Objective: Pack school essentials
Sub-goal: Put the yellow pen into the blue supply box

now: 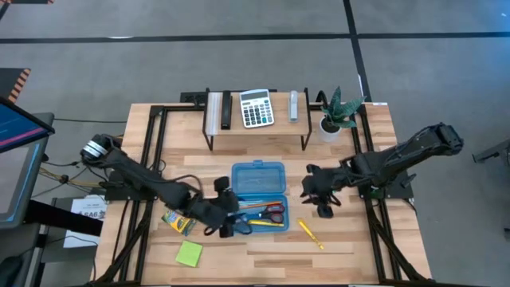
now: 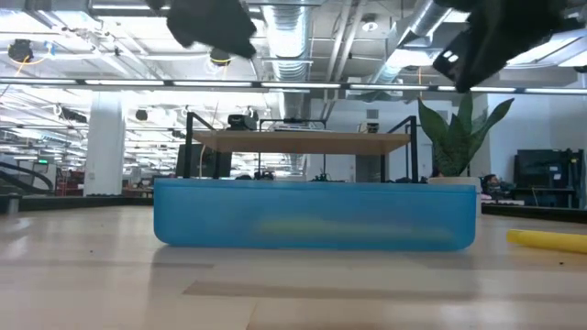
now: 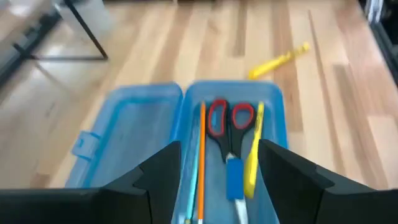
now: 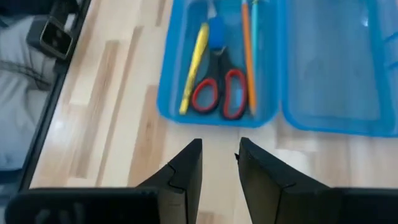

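Nearest the table's front edge in the overhead view, at about seven o'clock from table centre, lies a flat lime-green sticky-note pad (image 1: pixel 189 253). Just beyond it, at about eight o'clock, sits a yellow-green crayon box (image 1: pixel 178 222), tilted. At about five o'clock a loose yellow marker (image 1: pixel 311 233) lies on bare wood, its long axis slanting from near-right to far-left.

At centre stands the translucent blue plastic case (image 1: pixel 259 194), its lid folded flat toward twelve o'clock. In its near tray rest red-handled scissors (image 3: pixel 229 126), an orange pencil (image 3: pixel 202 158), a thin teal pen (image 3: pixel 192 186), a yellow marker (image 3: pixel 253 155) and a small blue block. All lie parallel with the tray's long side, running nine to three o'clock; the scissor handles point toward three o'clock.

The left gripper (image 1: pixel 226 226) hangs over the tray's nine o'clock end, fingers spread and empty. The right gripper (image 1: pixel 322 209) hovers at about three o'clock, just beyond the tray's end, fingers slightly apart and holding nothing.

Packing looks partly done: three items remain outside. The next move probably calls for the right gripper to drop onto the loose yellow marker, turning its wrist so the fingers close across the slanted barrel.

Farthest, at twelve o'clock, a raised wooden shelf (image 1: pixel 255 127) carries a white-and-grey calculator (image 1: pixel 256 108), beside a potted plant (image 1: pixel 332 118).
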`<state>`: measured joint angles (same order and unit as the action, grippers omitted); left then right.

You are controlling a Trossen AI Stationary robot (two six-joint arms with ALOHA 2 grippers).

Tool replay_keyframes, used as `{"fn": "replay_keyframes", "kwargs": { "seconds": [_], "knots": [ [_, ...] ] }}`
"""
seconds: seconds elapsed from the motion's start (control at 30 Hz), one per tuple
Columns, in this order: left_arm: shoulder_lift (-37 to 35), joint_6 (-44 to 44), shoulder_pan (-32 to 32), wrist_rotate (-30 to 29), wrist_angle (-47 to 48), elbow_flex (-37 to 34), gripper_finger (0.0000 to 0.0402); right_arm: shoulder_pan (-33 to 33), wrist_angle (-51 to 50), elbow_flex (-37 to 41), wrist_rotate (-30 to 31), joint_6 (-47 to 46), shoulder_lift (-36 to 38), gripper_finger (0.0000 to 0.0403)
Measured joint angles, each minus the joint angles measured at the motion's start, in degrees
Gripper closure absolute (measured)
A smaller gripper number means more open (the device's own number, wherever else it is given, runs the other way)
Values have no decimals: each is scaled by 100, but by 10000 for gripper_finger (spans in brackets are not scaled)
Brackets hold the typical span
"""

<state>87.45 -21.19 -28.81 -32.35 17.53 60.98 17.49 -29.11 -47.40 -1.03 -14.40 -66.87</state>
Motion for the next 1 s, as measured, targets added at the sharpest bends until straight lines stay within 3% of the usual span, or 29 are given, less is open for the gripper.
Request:
{"fn": "replay_keyframes", "kwargs": {
  "seconds": [0.17, 0.53, 0.8, 1.0],
  "knots": [
    [-316, 53, -281, -437, -1156, -823, 201, 602, -45, -1, 333, -170, 2, 281],
    [-1040, 1111, -228, -125, -4881, -2800, 201, 901, -26, 0, 906, -227, 2, 281],
    [-1535, 2000, -372, -63, -5963, -3120, 201, 828, 16, 0, 1172, -27, 234, 282],
    [-1840, 2401, -413, 315, -6086, -3120, 201, 829, -76, -1, 1171, -60, 491, 281]
  ]
}}
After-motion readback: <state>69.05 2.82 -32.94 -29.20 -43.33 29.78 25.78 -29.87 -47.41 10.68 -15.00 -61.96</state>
